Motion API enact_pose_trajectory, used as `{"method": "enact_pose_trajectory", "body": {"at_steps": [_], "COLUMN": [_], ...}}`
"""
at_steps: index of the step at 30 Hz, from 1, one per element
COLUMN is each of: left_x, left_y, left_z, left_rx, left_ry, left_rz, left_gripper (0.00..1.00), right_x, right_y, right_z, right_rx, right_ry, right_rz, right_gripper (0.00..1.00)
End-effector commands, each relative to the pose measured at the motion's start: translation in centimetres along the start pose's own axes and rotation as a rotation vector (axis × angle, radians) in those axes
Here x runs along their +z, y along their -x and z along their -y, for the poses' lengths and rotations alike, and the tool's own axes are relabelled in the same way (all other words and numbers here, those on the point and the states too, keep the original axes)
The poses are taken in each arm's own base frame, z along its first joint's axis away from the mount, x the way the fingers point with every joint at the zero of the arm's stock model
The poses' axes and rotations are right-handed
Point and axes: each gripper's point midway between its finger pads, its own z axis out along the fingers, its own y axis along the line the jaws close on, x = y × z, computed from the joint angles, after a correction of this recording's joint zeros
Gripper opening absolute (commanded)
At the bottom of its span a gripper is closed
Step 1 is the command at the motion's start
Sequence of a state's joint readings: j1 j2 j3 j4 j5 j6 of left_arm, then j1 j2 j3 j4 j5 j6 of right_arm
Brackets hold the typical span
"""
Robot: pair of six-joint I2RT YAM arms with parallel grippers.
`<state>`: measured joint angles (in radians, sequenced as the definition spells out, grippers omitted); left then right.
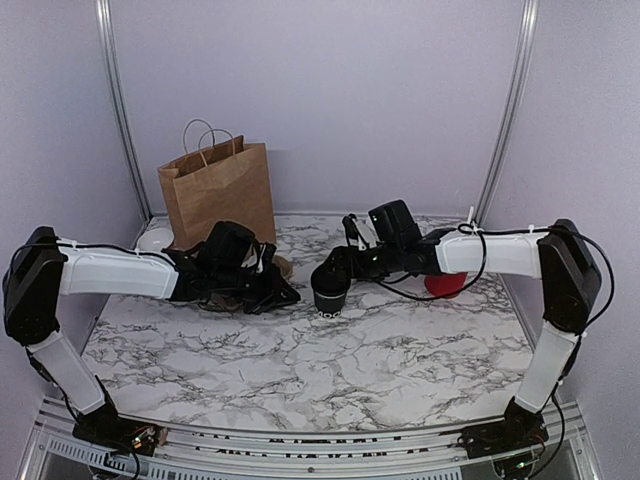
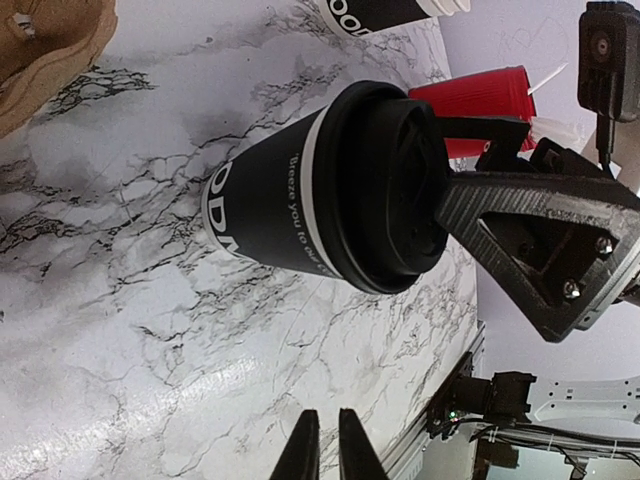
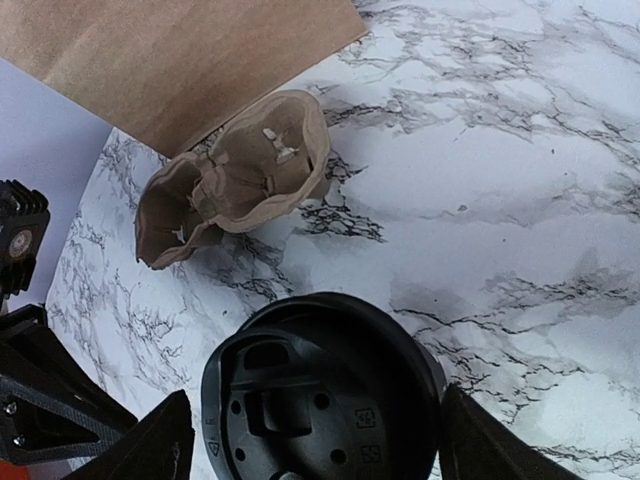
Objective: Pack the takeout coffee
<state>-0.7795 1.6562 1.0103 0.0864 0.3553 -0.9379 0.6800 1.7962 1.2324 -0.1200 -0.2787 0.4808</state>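
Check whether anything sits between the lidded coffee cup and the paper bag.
The cup stands mid-table with the right hand open around its lid. Toward the bag, the left arm with its shut hand and a brown pulp cup carrier on the table lie in the way.

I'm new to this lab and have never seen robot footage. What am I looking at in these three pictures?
Two robot arms are bolted to a marble-pattern table. One picture looks down from above; the other two come from cameras on each wrist.

The right gripper straddles the lid of the black takeout coffee, fingers wide at the lid's sides. The left gripper is shut and empty.

Also there: a brown paper bag, a moulded cardboard cup carrier and a red cup.
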Motion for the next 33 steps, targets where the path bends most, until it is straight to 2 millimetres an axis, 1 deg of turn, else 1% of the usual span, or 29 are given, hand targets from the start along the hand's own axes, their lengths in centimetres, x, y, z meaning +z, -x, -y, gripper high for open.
{"method": "enact_pose_trajectory", "body": {"at_steps": [1,8,12,24,27,33], "left_x": [-0.7,-1.2,-1.3,-1.6,-1.7,-1.8], "left_y": [0.3,0.8,0.9,1.2,1.2,1.3], "left_z": [-0.2,-0.9,-1.1,-1.3,-1.3,-1.1], "left_rx": [0.006,0.0,-0.002,-0.005,-0.004,-0.004], "left_ry": [-0.012,-0.008,-0.007,-0.008,-0.009,-0.013], "left_rz": [0.017,0.026,0.027,0.034,0.035,0.039], "left_gripper": [0.09,0.09,0.09,0.09,0.09,0.09], "right_x": [-1.1,-1.4,-1.5,-1.8,-2.3,-3.5], "right_y": [0.9,0.1,-0.5,-1.9,-2.0,-1.4], "right_z": [-2.3,-3.5,-4.5,-7.1,-6.8,-6.2], "right_rx": [-0.016,-0.013,-0.013,-0.017,-0.019,-0.027], "right_ry": [0.041,0.039,0.048,0.085,0.063,0.021], "right_rz": [0.048,0.048,0.045,0.027,0.03,0.05], "right_gripper": [0.81,0.81,0.81,0.81,0.82,0.81]}}
